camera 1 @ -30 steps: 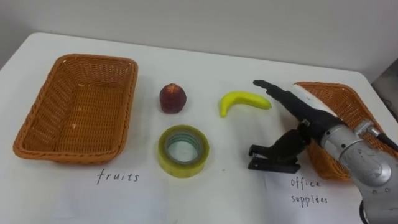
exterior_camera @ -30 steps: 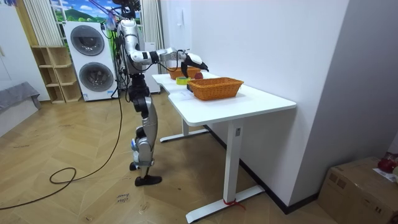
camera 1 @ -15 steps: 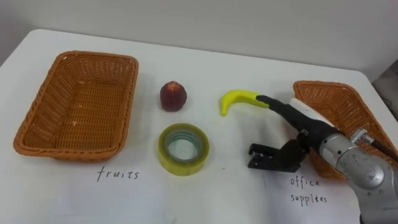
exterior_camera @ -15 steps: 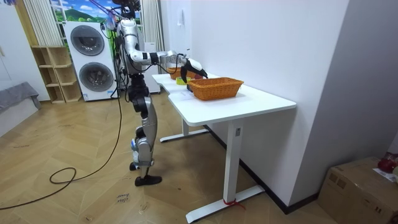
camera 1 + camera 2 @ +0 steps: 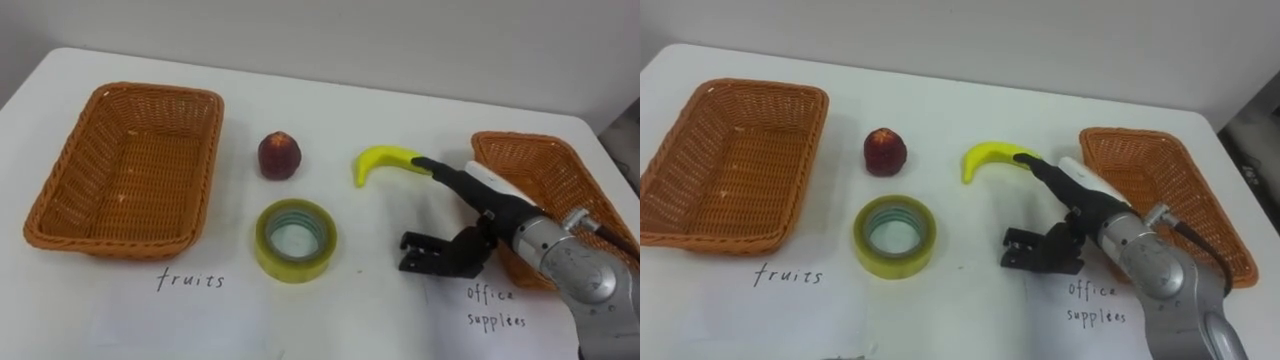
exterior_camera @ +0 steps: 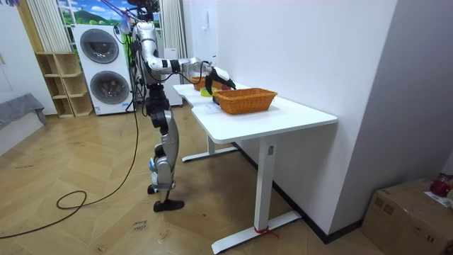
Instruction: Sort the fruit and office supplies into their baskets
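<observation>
White sit-stand style table [image 6: 306, 114] with white legs, long side against a plain white wall [image 6: 304, 49]. Light herringbone wood floor [image 6: 78, 230]. At the far end, two front-load washing machines [image 6: 100, 66] stacked one on the other, with a landscape picture [image 6: 95, 12] above. Open wooden shelf unit [image 6: 56, 86] just beside them on the room view's left, pale vertical slats [image 6: 42, 25] above it. Grey upholstered edge [image 6: 18, 108] at far left. Cardboard box [image 6: 406, 217] on the floor at lower right, against the wall. Even, soft lighting, no hard shadows.
</observation>
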You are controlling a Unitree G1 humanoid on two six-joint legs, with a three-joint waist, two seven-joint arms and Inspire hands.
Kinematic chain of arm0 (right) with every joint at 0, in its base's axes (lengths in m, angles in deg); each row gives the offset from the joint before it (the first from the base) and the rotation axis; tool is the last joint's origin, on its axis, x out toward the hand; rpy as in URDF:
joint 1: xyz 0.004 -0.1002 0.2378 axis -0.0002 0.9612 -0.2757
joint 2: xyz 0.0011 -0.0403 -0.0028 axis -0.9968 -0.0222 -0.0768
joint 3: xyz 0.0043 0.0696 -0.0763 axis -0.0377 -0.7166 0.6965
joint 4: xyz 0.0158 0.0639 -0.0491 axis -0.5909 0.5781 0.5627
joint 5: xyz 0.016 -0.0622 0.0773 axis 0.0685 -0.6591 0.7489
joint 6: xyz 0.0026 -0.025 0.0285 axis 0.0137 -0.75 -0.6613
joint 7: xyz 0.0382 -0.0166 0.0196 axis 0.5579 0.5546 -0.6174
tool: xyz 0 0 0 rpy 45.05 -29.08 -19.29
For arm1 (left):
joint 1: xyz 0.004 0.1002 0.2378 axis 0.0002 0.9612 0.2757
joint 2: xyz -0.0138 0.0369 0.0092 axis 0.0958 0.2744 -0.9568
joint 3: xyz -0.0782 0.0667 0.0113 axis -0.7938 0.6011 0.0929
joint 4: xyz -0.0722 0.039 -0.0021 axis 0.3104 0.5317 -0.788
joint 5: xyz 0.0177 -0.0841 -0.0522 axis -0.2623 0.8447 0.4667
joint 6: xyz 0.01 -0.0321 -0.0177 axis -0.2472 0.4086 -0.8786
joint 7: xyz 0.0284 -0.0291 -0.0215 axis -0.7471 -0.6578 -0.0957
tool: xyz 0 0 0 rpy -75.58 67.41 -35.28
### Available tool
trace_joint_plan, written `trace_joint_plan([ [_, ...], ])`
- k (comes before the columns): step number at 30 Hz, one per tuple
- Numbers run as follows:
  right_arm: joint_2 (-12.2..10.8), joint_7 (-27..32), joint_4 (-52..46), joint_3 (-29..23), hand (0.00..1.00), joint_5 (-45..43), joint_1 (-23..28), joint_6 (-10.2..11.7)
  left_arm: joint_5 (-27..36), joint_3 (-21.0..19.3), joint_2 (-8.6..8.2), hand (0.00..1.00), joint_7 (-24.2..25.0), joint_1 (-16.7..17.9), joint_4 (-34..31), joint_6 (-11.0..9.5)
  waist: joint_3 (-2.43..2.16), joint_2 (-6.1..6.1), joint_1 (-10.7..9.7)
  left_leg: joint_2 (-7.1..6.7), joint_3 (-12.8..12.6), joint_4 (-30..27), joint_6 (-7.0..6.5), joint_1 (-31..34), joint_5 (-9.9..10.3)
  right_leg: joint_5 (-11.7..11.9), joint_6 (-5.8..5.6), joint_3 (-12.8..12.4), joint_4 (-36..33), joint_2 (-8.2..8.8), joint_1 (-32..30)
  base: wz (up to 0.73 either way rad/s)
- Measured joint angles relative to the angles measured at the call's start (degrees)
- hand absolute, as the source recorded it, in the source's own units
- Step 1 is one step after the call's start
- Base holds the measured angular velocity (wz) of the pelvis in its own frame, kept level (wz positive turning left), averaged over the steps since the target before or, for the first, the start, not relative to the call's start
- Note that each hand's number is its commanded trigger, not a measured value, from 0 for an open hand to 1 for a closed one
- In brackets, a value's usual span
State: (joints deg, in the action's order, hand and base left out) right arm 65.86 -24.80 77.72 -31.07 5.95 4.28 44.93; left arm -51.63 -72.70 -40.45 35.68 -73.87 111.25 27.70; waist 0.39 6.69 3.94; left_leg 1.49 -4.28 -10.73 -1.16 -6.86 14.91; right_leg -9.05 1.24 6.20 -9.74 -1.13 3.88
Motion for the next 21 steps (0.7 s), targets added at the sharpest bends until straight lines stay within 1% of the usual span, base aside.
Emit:
trace_joint_plan([
  [3,0.0,-1.4,0.0,0.2,0.0,-0.2,0.0,0.0,0.0,0.0,0.0,0.0,-0.1,0.0,0.0,0.0,-0.07,-0.29,0.0,-0.01,0.1,0.1,0.0,0.0,0.0,0.0,0.0,0.0,0.0,-0.01,0.0,0.0],
  [6,0.0,-2.0,0.0,0.6,0.0,-0.2,0.3,0.0,0.0,0.0,0.01,0.0,-0.2,-0.1,-0.1,0.0,-0.14,-0.47,0.6,-0.03,0.1,0.1,0.0,0.0,0.0,0.0,0.0,0.0,0.0,-0.01,0.0,0.0],
  [12,0.0,-4.2,-0.1,2.9,0.0,-0.2,1.7,0.0,0.3,0.0,-0.01,0.0,-0.5,-0.2,-0.4,-0.1,-0.16,-0.51,1.4,-0.05,0.1,0.1,0.0,-0.1,0.0,0.0,-0.01,0.0,0.0,0.02,0.0,0.0],
  [15,0.0,-5.6,-0.1,3.4,0.0,-0.2,1.8,-0.4,0.3,0.0,-0.01,0.0,-0.5,0.1,-0.4,0.0,-0.15,-0.51,1.4,-0.03,0.1,0.1,-0.01,-0.1,0.0,0.0,-0.01,0.0,0.0,0.04,0.0,0.0],
  [21,0.0,-6.6,-0.1,4.1,0.0,-0.2,1.8,-0.4,0.3,0.0,-0.27,0.0,-0.5,0.1,-0.4,0.0,-0.16,-0.51,1.5,-0.05,0.1,0.1,-0.01,-0.3,0.0,0.0,-0.01,0.0,0.0,0.03,0.2,0.0],
])
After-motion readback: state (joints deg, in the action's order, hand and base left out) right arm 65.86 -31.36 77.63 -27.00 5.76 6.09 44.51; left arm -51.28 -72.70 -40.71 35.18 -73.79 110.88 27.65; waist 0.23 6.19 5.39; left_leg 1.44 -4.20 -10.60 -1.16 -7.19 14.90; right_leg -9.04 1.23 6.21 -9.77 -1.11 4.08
